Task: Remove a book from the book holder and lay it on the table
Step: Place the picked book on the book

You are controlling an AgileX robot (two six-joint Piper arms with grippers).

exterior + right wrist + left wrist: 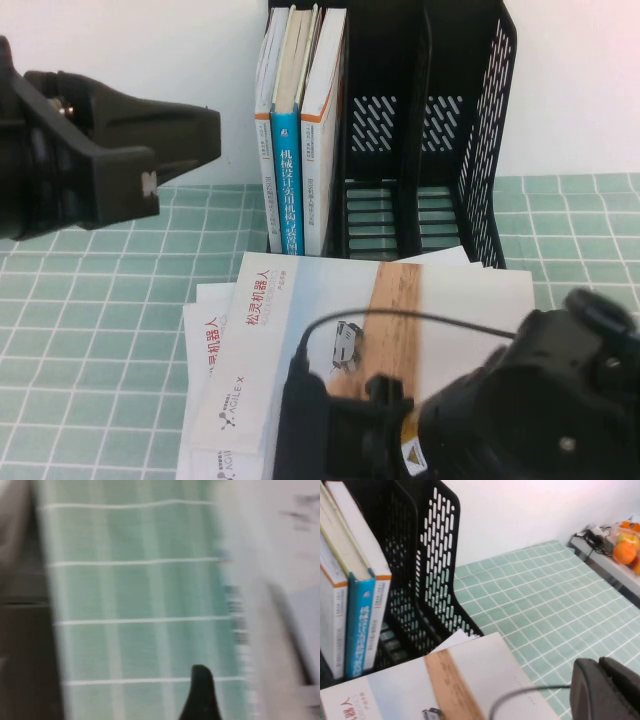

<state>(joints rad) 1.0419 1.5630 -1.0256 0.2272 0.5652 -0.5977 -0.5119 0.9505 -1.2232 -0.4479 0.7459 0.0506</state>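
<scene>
Right arm (540, 400) reached low across the near table edge, its gripper (200, 695) hanging over the table (90, 320) beside the book's (400, 330) edge; only 1 dark fingertip (200, 692) showed, so the spread could not be told, and nothing was seen in it. Left gripper (150, 140) hovered high at the far left, its spread likewise not visible. Book lay flat atop other booklets (205, 340), just before the book holder (430, 140), which held 3 upright books (300, 130) in its leftmost compartment. Left wrist view alone showed oranges (626, 550) on a side ledge.
</scene>
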